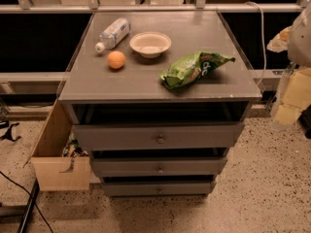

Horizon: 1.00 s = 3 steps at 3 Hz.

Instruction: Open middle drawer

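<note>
A grey cabinet (160,81) stands in the middle of the camera view with three flat drawer fronts stacked below its top. The middle drawer (126,167) is the medium-sized front, with a small round metal knob (159,169) at its centre. A dark gap shows above it. The taller, wider front (116,137) is above it and the shortest front (131,189) is below. My gripper (291,98) shows as a blurred pale shape at the right edge, level with the cabinet top and well to the right of and above the middle drawer's knob, touching nothing.
On the cabinet top lie a plastic bottle (112,33), an orange (116,59), a white bowl (150,44) and a green chip bag (193,68). A light wooden box (56,159) stands against the cabinet's left side. A white cable (261,38) hangs at the right. The floor is speckled.
</note>
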Each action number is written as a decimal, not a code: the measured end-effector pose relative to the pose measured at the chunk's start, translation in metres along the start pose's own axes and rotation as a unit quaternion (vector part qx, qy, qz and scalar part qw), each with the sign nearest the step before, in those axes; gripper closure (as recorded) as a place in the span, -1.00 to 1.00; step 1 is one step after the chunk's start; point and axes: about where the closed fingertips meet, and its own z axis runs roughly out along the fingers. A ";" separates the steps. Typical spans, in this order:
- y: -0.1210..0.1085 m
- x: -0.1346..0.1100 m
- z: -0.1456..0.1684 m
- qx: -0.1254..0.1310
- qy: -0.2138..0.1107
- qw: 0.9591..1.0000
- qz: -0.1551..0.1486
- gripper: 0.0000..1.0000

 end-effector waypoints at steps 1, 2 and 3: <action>0.000 0.000 0.000 0.001 -0.001 1.000 0.000 -1.00; 0.006 0.002 0.012 -0.005 -0.012 1.000 0.008 -1.00; 0.018 0.010 0.035 -0.017 -0.029 0.999 0.023 -1.00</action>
